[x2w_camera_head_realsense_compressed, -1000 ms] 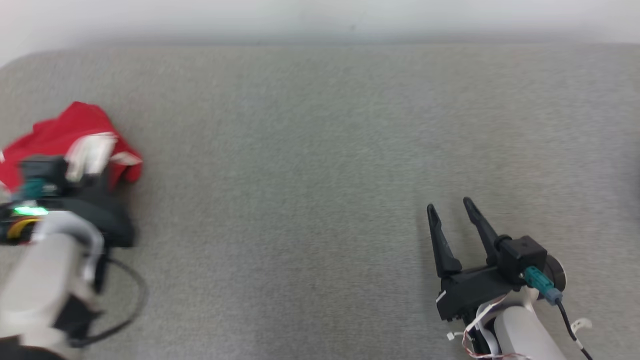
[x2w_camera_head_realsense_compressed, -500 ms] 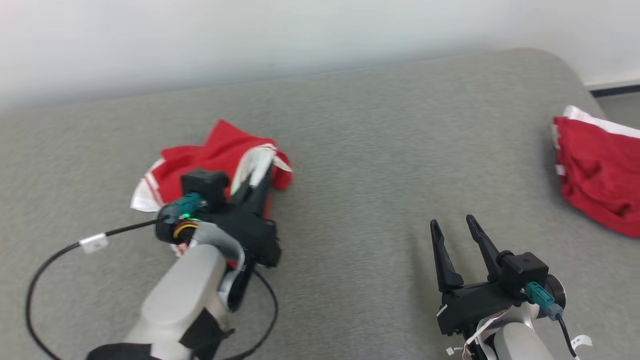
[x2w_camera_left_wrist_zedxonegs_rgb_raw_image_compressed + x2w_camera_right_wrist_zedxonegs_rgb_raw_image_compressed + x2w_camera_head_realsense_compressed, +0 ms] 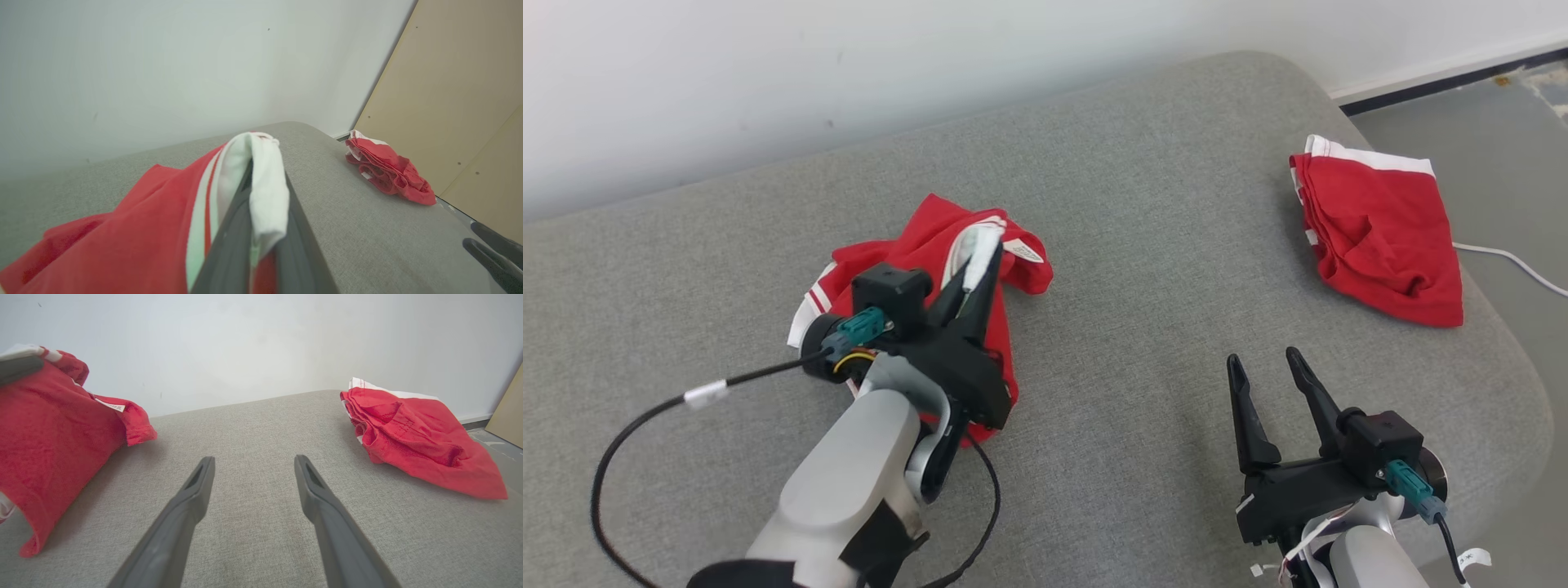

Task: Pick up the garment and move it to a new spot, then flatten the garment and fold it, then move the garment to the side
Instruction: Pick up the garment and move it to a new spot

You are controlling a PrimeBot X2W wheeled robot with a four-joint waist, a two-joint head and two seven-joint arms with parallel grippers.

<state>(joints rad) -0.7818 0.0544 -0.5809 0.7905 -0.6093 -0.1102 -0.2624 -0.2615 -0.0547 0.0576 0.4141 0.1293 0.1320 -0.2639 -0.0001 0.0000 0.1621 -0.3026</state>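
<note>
Left end effector [image 3: 976, 273] clenched on white waistband [image 3: 261, 175] of red garment [image 3: 923, 237] — bunched left of grey cushion's [image 3: 1135, 269] middle, draping from grip. Light, limp cloth; thick band judged surest hold. Right end effector [image 3: 1261, 357] released, empty.

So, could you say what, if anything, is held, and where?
The left end effector pinches the red garment by its white-banded edge; the right end effector holds nothing.
</note>
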